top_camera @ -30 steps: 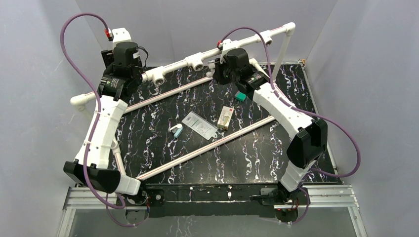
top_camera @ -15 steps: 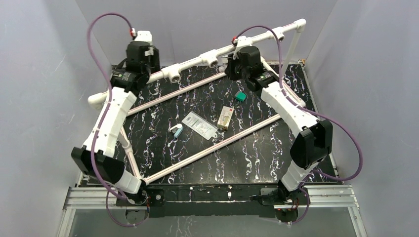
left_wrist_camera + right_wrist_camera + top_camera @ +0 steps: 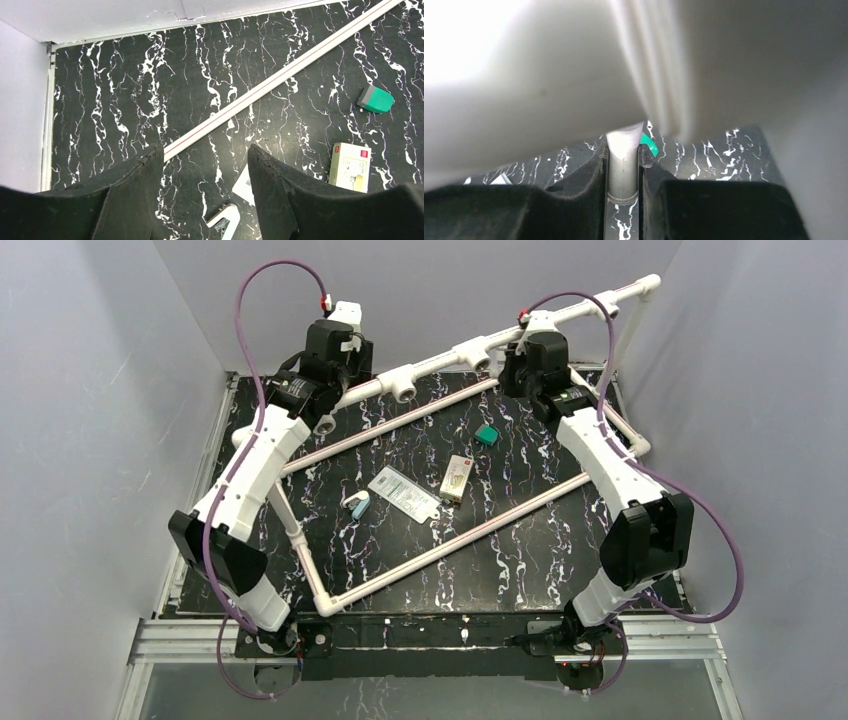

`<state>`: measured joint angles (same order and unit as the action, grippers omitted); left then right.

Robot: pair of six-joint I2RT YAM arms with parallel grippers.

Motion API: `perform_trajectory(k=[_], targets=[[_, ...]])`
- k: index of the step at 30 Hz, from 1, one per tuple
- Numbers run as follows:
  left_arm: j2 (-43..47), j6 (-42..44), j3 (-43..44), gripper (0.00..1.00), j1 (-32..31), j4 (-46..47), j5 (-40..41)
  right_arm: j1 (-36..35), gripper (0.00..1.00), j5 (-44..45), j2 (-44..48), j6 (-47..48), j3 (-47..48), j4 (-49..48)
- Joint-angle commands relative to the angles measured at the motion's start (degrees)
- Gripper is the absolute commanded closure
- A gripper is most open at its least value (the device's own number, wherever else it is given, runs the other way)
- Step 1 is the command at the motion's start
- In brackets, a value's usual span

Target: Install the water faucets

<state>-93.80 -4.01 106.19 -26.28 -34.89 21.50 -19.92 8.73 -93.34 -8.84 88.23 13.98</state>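
Pinching a smooth round white faucet (image 3: 623, 182) is the right gripper (image 3: 623, 154).

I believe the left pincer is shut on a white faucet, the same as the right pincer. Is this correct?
Not quite. The left pincer is open: in the left wrist view its fingers stand apart with nothing held between them, and the table shows behind. The rest holds: the right pincer is shut on a white faucet.

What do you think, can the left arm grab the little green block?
Probably yes: the left gripper is open and empty, and the green block lies uncovered, with nothing above it.
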Motion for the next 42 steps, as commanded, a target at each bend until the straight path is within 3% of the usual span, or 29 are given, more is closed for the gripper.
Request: perform_trajectory(k=[1, 8, 14, 19, 24, 31, 36, 42], targets=[[-0.45, -1.96, 2.89, 0.37, -0.08, -3.56, 1.28, 5.13, 0.99, 5.57, 3.62, -4.90, -1.30, -1.45], [1.67, -4.44, 8.38, 0.23, 0.00, -2.95, 11.73, 5.14, 0.99, -3.87, 8.47, -6.12, -4.64, 1.87], [6.22, -2.99, 9.51, 0.22, 0.45, -1.65, 20.74, 2.25, 0.99, -11.14, 15.78, -8.21, -11.21, 2.93], [14.79, -1.63, 0.61, 0.22, 0.53, -0.03, 26.63, -6.47, 0.99, -9.81, 21.22, -9.19, -15.68, 3.64], [25.04, -1.03, -11.81, 0.23, 0.54, 2.02, 31.15, -16.89, 0.99, -7.20, 27.42, -12.37, -22.05, 0.08], [32.23, -1.63, -24.03, 0.23, 0.53, 5.27, 39.68, -36.15, 0.99, 1.33, 34.07, -12.12, -33.86, -16.51], [32.50, -2.80, -27.40, 0.23, 0.54, 4.87, 41.06, -50.63, 0.99, 14.03, 33.65, -4.89, -36.27, -26.89], [33.83, -7.25, -33.02, 0.23, 0.53, 6.45, 36.08, -57.90, 0.99, 19.93, 29.69, 5.30, -35.66, -37.10]])
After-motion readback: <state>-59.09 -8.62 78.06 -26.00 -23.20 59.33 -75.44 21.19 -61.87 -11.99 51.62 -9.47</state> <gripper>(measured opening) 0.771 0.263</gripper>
